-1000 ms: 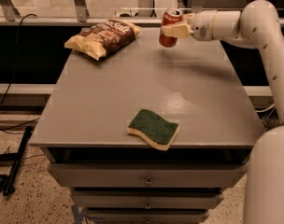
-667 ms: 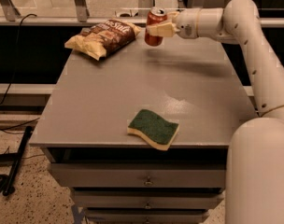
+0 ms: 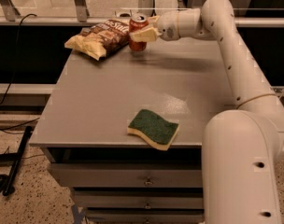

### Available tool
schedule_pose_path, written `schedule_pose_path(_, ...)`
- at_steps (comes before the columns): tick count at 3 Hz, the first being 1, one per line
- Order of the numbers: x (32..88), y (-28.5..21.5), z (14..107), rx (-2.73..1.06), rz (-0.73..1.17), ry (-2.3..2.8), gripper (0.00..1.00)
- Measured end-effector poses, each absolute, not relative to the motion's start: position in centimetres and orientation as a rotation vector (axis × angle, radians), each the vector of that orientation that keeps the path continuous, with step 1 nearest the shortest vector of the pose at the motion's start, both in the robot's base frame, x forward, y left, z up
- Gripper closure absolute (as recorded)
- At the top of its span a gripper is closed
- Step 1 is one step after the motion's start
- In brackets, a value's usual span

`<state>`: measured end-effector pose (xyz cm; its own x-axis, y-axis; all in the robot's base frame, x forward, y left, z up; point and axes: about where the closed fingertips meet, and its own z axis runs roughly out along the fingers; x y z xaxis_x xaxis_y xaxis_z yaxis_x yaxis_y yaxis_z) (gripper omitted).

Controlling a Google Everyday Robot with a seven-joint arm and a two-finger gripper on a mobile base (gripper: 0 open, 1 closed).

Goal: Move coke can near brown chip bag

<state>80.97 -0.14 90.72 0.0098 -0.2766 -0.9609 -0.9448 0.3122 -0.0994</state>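
The pincer (image 3: 142,31) is sitting at the far edge of the grey tabletop (image 3: 132,87), a little left of the middle, and it is clamping the coke can (image 3: 138,22). One pale yellow finger (image 3: 144,34) is lying across the can's red front, and a second one is showing behind it. The can is standing upright with its silver top facing up. Its base is sitting low at the tabletop, but I cannot tell whether it is actually touching the surface.

The brown chip bag (image 3: 101,36) is lying flat in the far left corner of the tabletop, with its yellow end pointing left and toward the near side. The can is sitting just beside the bag's right end. It is very close to that end and may be touching it.

The white arm (image 3: 235,64) is reaching in from the right and crossing above the far right part of the tabletop to the can.

A green and yellow sponge (image 3: 153,129) is lying near the front edge, well apart from the can and the bag. Drawers (image 3: 142,176) are showing below the tabletop.
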Motion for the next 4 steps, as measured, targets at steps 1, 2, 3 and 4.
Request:
schedule_pose_path(1, 80.9, 1.9, 90.2, -1.232, 0.771, 1.524, 0.82)
schedule_pose_path(2, 80.7, 3.3, 90.3, -1.268, 0.762, 1.552, 0.59)
schedule_pose_path(3, 80.5, 4.3, 90.0, -1.281, 0.774, 1.569, 0.36)
schedule_pose_path(4, 80.4, 5.0, 89.7, -1.289, 0.791, 1.579, 0.12)
